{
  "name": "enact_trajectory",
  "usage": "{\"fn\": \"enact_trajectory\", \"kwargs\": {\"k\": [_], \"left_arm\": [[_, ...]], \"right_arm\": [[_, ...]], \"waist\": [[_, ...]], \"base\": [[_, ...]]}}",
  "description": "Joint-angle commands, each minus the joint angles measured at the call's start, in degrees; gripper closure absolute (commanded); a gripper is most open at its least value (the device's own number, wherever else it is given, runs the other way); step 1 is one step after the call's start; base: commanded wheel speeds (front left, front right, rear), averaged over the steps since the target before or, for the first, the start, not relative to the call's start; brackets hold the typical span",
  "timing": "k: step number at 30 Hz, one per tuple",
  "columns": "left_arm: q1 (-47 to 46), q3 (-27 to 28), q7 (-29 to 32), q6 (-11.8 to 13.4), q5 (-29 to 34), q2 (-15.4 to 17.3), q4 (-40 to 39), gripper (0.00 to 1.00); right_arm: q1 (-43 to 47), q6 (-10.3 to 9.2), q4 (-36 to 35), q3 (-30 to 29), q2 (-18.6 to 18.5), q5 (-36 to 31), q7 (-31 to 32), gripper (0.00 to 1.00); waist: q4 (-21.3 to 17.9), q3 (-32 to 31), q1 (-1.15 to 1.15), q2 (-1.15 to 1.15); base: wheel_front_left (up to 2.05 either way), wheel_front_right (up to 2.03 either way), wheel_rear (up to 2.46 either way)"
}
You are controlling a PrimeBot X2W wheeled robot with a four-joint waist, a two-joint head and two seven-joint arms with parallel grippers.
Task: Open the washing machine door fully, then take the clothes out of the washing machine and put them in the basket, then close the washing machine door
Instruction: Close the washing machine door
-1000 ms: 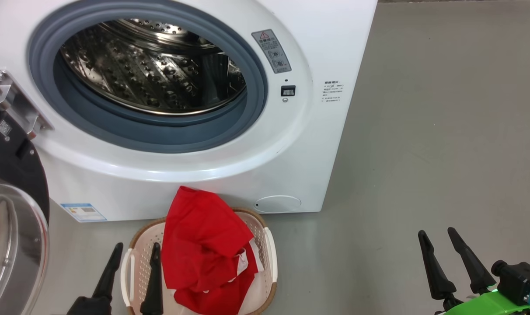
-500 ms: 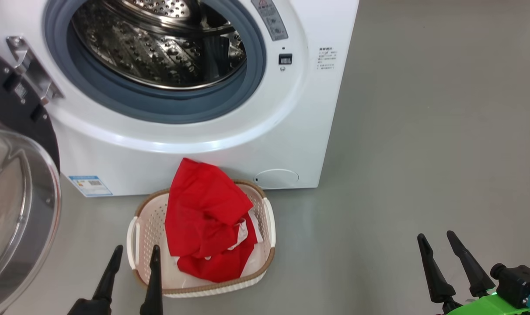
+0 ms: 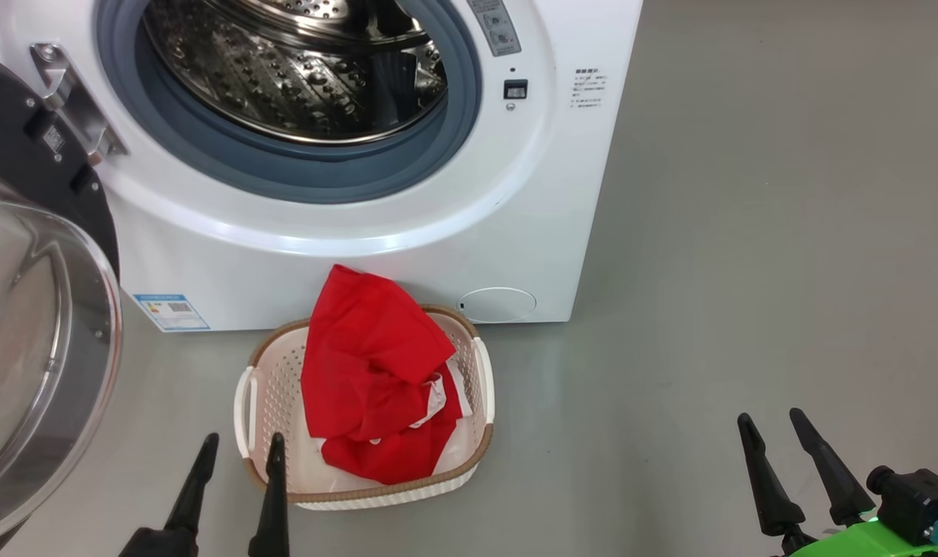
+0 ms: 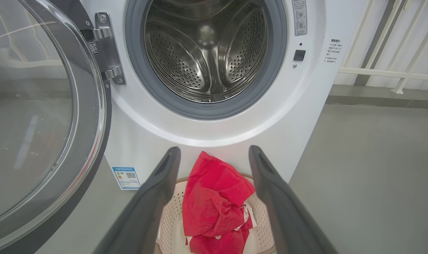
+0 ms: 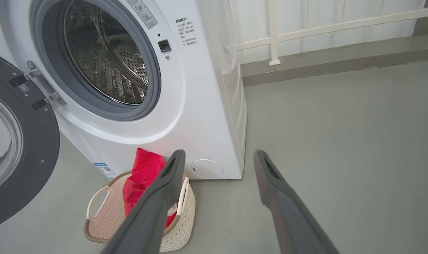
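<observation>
Standing on the grey floor (image 3: pixel 748 232), the washing machine (image 3: pixel 562 193) is seen w/ the washing machine door (image 3: pixel 20 155) swung wide to the robot's left, hinged at the drum (image 3: pixel 299 70) opening. The basket (image 3: pixel 484 387) is set just in front, long axis running along the machine front. The clothes (image 3: pixel 368 363) are heaped inside, one red end propped vs. the machine front. Both claws are spread, nothing gripped: left claw (image 3: pixel 243 441) at the basket's near-left corner, right claw (image 3: pixel 771 418) well apart over bare floor.

The dark two-fingered left gripper (image 3: pixel 242 439), at the lower left of the frame, points forward with fingers parted and empty. The right gripper (image 3: pixel 770 418), at the lower right, is likewise parted and empty.
</observation>
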Motion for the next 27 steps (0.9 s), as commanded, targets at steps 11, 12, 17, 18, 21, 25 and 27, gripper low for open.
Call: {"fn": "enact_trajectory", "kwargs": {"k": [11, 12, 17, 18, 21, 25, 27], "left_arm": [[-1.03, 0.85, -0.28, 2.14, -3.79, 0.65, -0.19, 0.00], [-0.86, 0.70, -0.28, 2.39, -4.13, 0.65, -0.22, 0.00], [0.41, -0.48, -0.28, 3.65, -5.88, 0.65, 0.30, 0.00], [0.67, -0.66, -0.28, 3.88, -6.20, 0.65, 0.42, 0.00], [1.41, -1.12, -0.28, 4.53, -7.09, 0.65, 0.61, 0.00], [2.44, -1.58, -0.28, 5.29, -8.07, 0.65, 0.76, 0.00], [3.04, -1.99, -0.28, 5.64, -8.50, 0.65, 0.70, 0.00]], "right_arm": [[-1.77, 0.36, -1.25, 4.39, -1.58, -0.20, -0.37, 0.00], [-1.92, 0.36, -1.15, 4.86, -1.75, -0.17, -0.37, 0.00], [-3.02, 0.36, -0.56, 7.82, -2.67, 0.04, -0.37, 0.00], [-3.29, 0.36, -0.45, 8.47, -2.83, 0.07, -0.37, 0.00], [-4.11, 0.36, -0.18, 10.22, -3.29, 0.05, -0.37, 0.00], [-4.72, 0.36, 0.20, 11.74, -3.66, 0.24, -0.37, 0.00], [-4.78, 0.36, 0.33, 12.33, -3.74, 0.36, -0.37, 0.00]], "waist": [[5.84, -0.10, 0.00, 0.00], [6.85, -0.19, 0.00, 0.00], [12.45, -0.59, 0.00, 0.00], [13.63, -0.69, 0.00, 0.00], [17.09, -1.07, 0.00, 0.00], [21.46, -1.84, 0.00, 0.00], [23.49, -2.26, 0.00, 0.00]], "base": [[0.00, 0.00, 0.00], [0.00, 0.00, 0.00], [0.00, 0.00, 0.00], [0.00, 0.00, 0.00], [0.00, 0.00, 0.00], [0.00, 0.00, 0.00], [0.00, 0.00, 0.00]]}}
